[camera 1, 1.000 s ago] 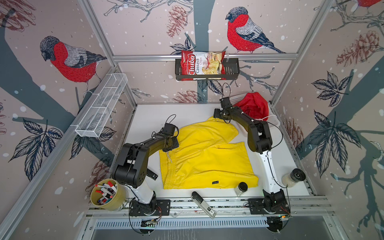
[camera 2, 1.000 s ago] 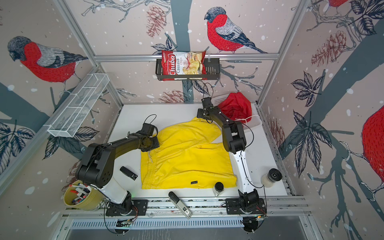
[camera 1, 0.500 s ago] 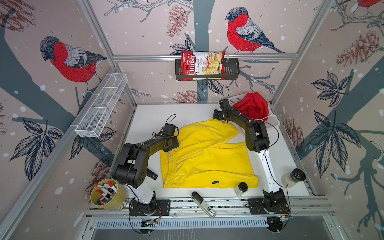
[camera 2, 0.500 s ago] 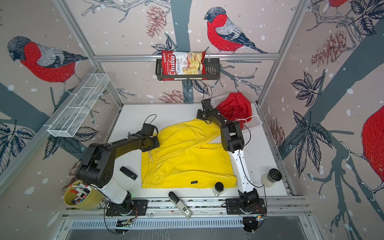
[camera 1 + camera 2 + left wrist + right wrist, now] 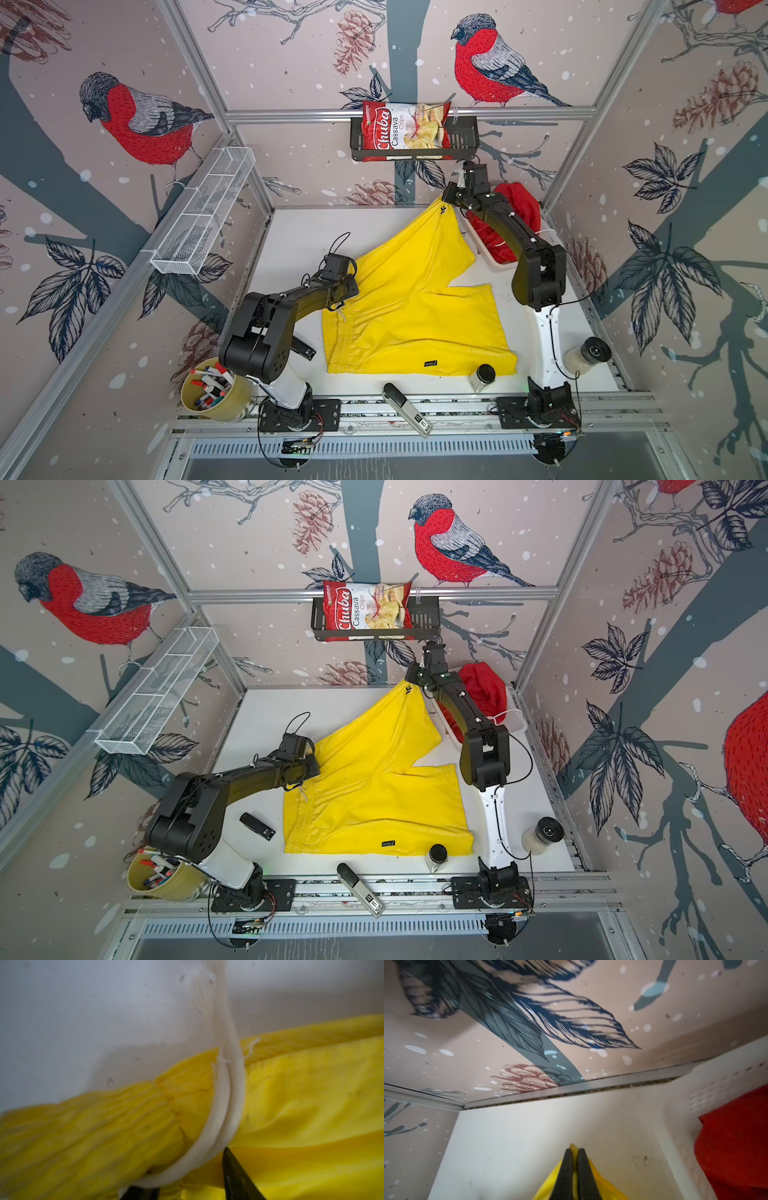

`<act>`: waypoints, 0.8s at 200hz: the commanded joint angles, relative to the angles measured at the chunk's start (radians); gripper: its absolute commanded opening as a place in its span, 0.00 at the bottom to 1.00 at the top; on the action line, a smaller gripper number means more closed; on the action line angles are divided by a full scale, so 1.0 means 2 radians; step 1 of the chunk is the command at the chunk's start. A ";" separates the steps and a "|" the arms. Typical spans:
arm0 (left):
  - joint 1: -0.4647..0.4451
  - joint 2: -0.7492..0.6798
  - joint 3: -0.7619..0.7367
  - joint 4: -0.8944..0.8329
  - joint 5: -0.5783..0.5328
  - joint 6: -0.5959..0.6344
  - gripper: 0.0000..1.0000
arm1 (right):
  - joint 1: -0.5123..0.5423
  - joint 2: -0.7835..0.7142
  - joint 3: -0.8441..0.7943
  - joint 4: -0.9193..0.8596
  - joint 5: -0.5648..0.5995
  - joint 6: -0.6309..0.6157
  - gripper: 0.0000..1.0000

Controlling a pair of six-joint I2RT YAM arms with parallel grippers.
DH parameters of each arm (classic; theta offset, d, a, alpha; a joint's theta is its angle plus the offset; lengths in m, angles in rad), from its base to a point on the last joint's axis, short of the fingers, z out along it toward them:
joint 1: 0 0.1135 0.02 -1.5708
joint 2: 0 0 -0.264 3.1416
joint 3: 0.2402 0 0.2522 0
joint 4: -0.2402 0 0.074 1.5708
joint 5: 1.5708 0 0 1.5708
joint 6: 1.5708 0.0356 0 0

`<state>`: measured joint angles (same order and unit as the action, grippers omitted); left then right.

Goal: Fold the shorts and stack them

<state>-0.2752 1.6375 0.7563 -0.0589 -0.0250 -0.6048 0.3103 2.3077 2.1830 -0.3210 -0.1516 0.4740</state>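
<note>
White tabletop [image 5: 299,232] holds yellow shorts [image 5: 415,307], leg corner pinched by closed right gripper [image 5: 574,1153].

Red shorts [image 5: 519,203] part-hidden behind R arm [image 5: 509,228]; tag [image 5: 431,363] txt unreadable.

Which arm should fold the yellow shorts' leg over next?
The right, I think. The right gripper is shut on the far leg's corner of the yellow shorts, ready to carry it over. The left gripper sits at the waistband by the drawstring, better for holding that end down.
</note>
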 commanded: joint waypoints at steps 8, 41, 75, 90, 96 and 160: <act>0.001 0.007 -0.025 -0.116 -0.002 -0.008 0.48 | -0.005 0.003 0.009 0.035 0.047 0.005 0.00; 0.002 0.007 -0.022 -0.125 -0.014 -0.015 0.48 | -0.001 0.027 0.026 0.027 0.044 0.006 0.00; 0.001 -0.007 0.043 -0.151 -0.009 -0.021 0.55 | 0.012 0.043 0.030 0.019 0.058 -0.007 0.28; 0.001 -0.026 0.081 -0.169 -0.013 -0.019 0.58 | 0.016 0.040 0.031 0.014 0.062 -0.013 0.46; 0.002 -0.035 0.095 -0.178 -0.017 -0.017 0.58 | 0.017 0.036 0.031 0.012 0.060 -0.015 0.50; 0.006 -0.077 0.134 -0.220 -0.096 -0.025 0.59 | 0.069 -0.077 -0.104 0.010 0.115 -0.070 0.59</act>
<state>-0.2695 1.4807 1.0496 -0.4309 -0.1612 -0.6407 0.3973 2.2391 2.0876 -0.3286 0.0082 0.4068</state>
